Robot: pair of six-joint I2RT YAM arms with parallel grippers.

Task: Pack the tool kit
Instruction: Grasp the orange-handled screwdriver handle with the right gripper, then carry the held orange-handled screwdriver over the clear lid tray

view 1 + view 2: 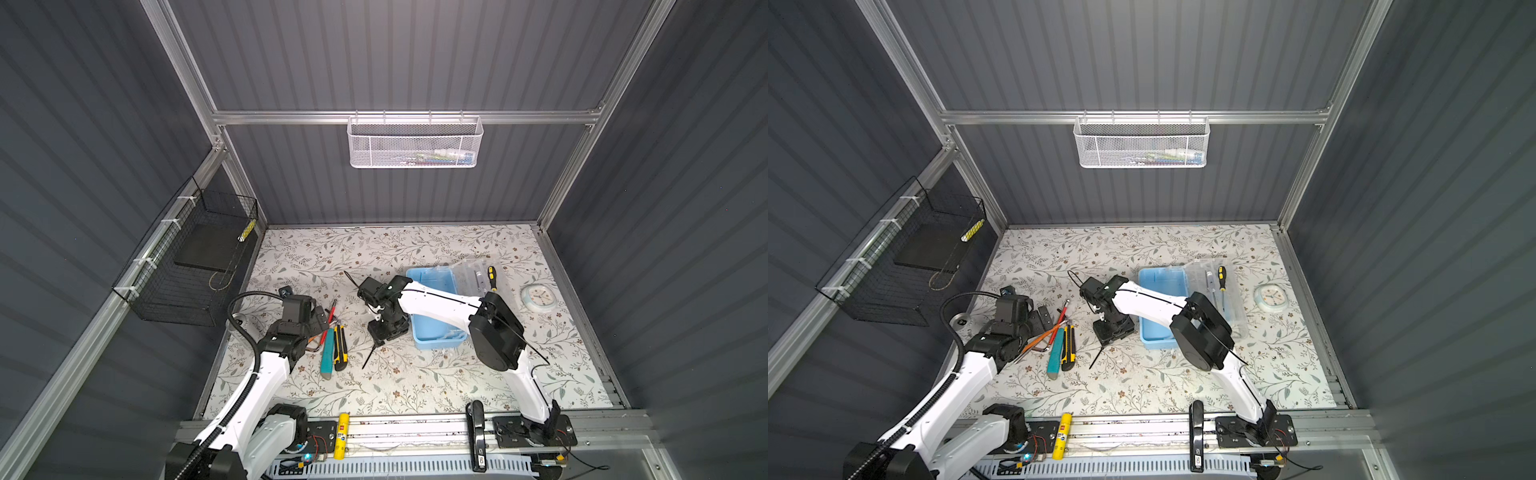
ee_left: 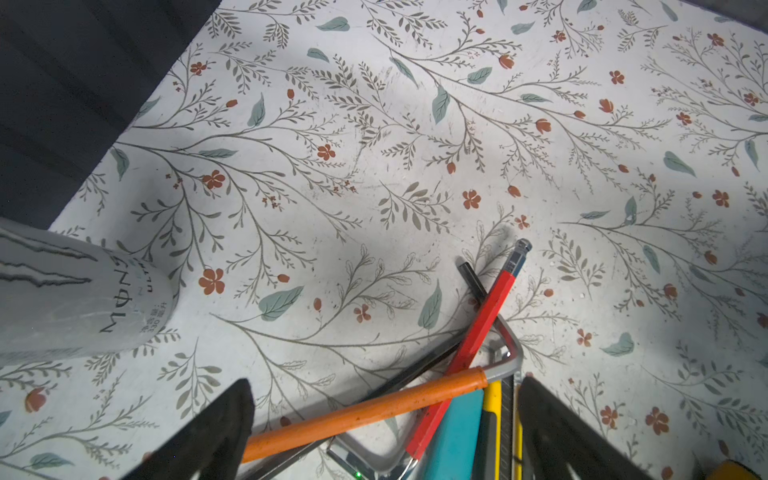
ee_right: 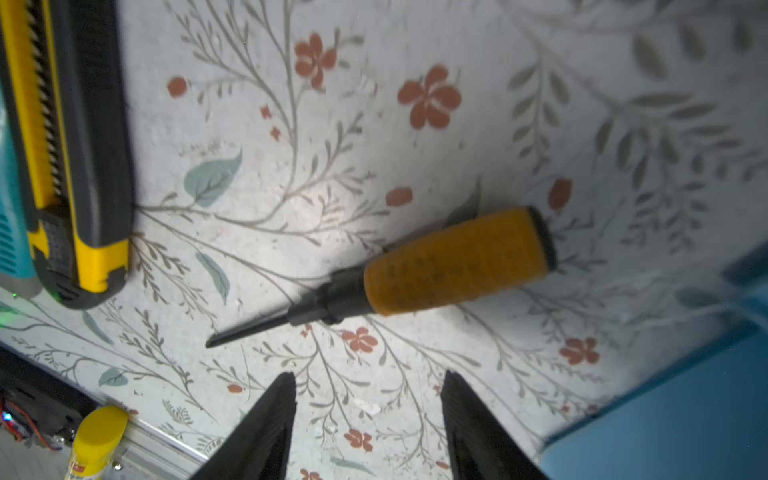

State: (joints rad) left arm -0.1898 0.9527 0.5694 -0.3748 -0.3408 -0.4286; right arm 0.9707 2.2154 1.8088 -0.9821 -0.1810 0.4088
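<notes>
While lying open on the table (image 1: 415, 386), seems nearly unfilled: light-blue box (image 1: 430, 280), yellow-black screwdriver (image 1: 492, 278) on its clear lid (image 1: 471, 270); utility knife (image 1: 340, 347), hex keys (image 2: 494, 307), orange screwdriver (image 3: 453, 262) outside. Spread and empty: left gripper (image 2: 386, 384), right gripper (image 3: 370, 376).

The white floral-patterned tabletop (image 1: 415, 386) carries an open light-blue plastic box (image 1: 430, 278), a yellow-black utility knife (image 1: 340, 345), a flat teal tool (image 1: 327, 353), an orange-handled screwdriver (image 3: 457, 266) and, perhaps, a small pale clock (image 1: 539, 298).

Clear lane to the screwdriver (image 3: 453, 262)
Bare surface (image 3: 540, 104) lies between it and my right fingers (image 3: 266, 432); knife (image 3: 83, 166) and blue box (image 3: 665, 415) stand apart on either side.
</notes>
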